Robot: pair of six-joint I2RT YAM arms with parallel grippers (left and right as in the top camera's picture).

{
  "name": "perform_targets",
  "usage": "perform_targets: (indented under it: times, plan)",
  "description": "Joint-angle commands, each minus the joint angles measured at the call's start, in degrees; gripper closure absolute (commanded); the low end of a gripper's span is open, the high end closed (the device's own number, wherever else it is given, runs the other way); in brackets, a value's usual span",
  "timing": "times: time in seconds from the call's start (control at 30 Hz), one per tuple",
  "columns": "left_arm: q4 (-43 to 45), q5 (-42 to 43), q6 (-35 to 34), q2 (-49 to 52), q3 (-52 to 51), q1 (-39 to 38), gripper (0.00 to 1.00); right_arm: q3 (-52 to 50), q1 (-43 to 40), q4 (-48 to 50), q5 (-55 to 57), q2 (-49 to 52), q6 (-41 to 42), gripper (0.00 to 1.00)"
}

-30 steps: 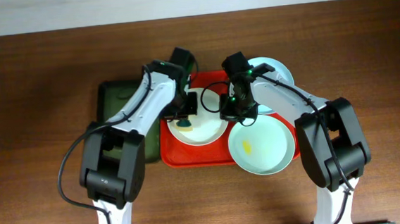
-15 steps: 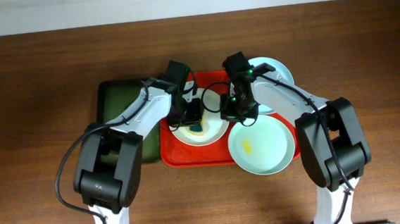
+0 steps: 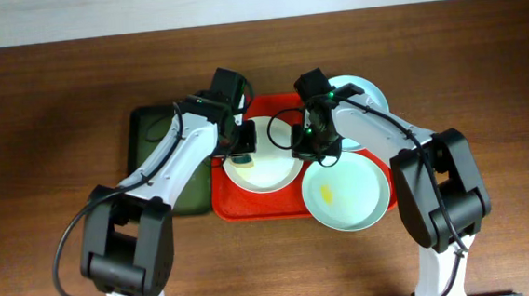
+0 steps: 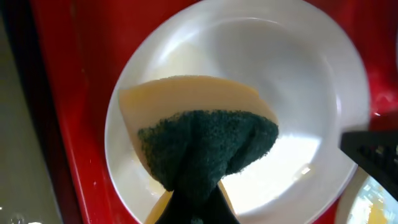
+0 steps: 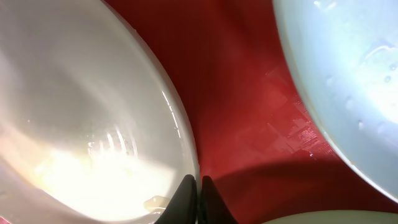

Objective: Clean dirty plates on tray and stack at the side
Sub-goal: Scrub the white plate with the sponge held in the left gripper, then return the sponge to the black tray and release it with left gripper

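Note:
The white plate [image 3: 271, 171] lies on the left half of the red tray [image 3: 255, 210]. My left gripper [image 3: 241, 148] is shut on a yellow sponge with a dark green scouring side [image 4: 205, 140] and holds it above the plate's left part [image 4: 292, 74]. My right gripper [image 3: 305, 152] is shut on the white plate's right rim [image 5: 186, 158]. A pale blue-green plate with a yellow smear [image 3: 347, 193] overlaps the tray's front right corner. A second pale plate [image 3: 365, 94] lies at the back right, partly hidden by my right arm.
A narrower dark green tray [image 3: 150, 142] lies just left of the red tray, under my left arm. The brown wooden table [image 3: 52, 181] surrounds both trays. In the right wrist view the tray floor [image 5: 249, 93] shows between the plates.
My left gripper swept the sponge from the white plate's left side to its middle and back to the left rear edge. My right gripper stayed clamped on the rim.

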Motion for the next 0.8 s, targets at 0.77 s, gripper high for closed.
perform_targets:
  times: [0.77]
  plan:
    - [1.84, 25.79, 2.25, 14.32, 4.61, -1.66, 1.00, -1.31, 0.26, 0.83, 1.36, 0.42, -0.79, 0.96]
